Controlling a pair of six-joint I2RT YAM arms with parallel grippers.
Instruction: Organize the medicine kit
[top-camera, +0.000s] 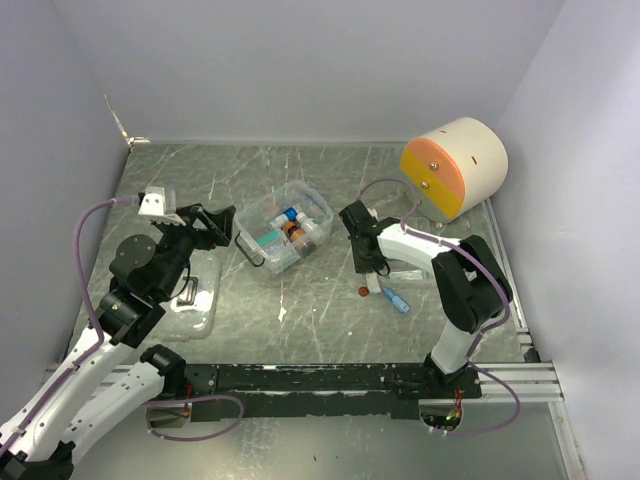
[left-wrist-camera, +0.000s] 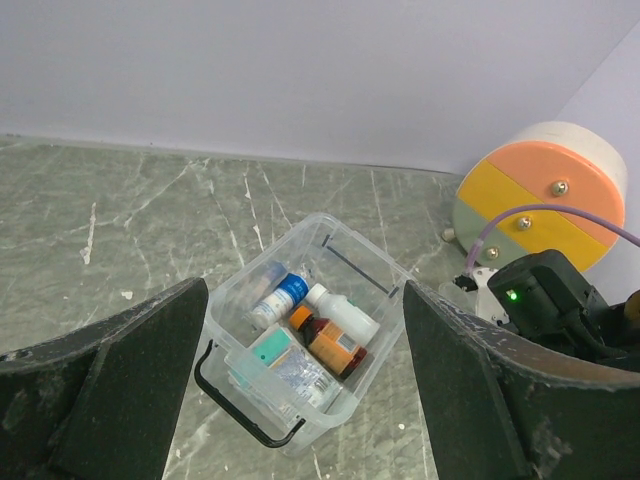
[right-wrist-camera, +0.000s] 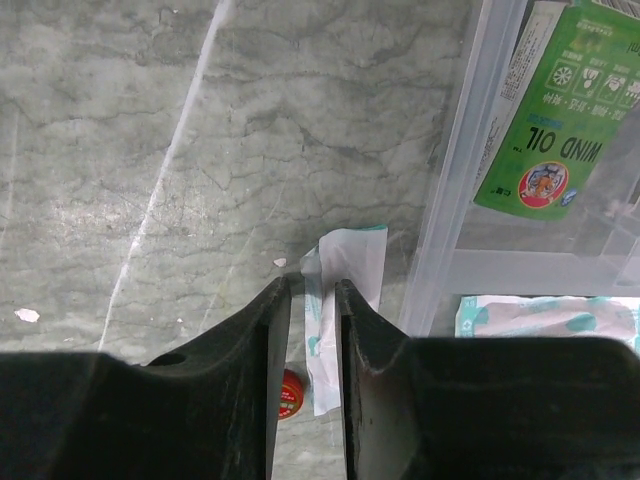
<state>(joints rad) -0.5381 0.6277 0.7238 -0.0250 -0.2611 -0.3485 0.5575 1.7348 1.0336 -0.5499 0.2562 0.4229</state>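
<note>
Mid-table, a little left of centre: medicine kit box (top-camera: 285, 228), lidless, with black handle (left-wrist-camera: 240, 405) folded down against its near-left wall. Inside, packed close together: blue-capped bottle (left-wrist-camera: 280, 297), white bottle (left-wrist-camera: 343, 310), amber bottle (left-wrist-camera: 330, 342) with orange cap, teal carton (left-wrist-camera: 265, 355), foil pack (left-wrist-camera: 300, 377).

Left of the box and nearer: clear lid (top-camera: 195, 297), flat on the table (top-camera: 320, 180).

Just left of the box: left gripper (top-camera: 228, 226), released, jaws spread wide, nothing between them, aimed at the box.

Right of the box: right gripper (right-wrist-camera: 312, 285), pointing down at the table, jaws drawn close with a white-and-teal sachet (right-wrist-camera: 350, 255) running between them. Pinched or merely straddled: cannot tell.

Just beside the sachet, on the near side: small red cap (right-wrist-camera: 290, 393).

Right of the sachet: clear divided tray (right-wrist-camera: 460, 200), holding a green "WIND OIL" carton (right-wrist-camera: 560, 110) and, across a divider, a teal-printed packet (right-wrist-camera: 545, 315).

Near-right of the red cap: blue-tipped item (top-camera: 397, 300), too small to name.

Far right: cream cylinder (top-camera: 470, 150), on its side, orange face turned near-left.
</note>
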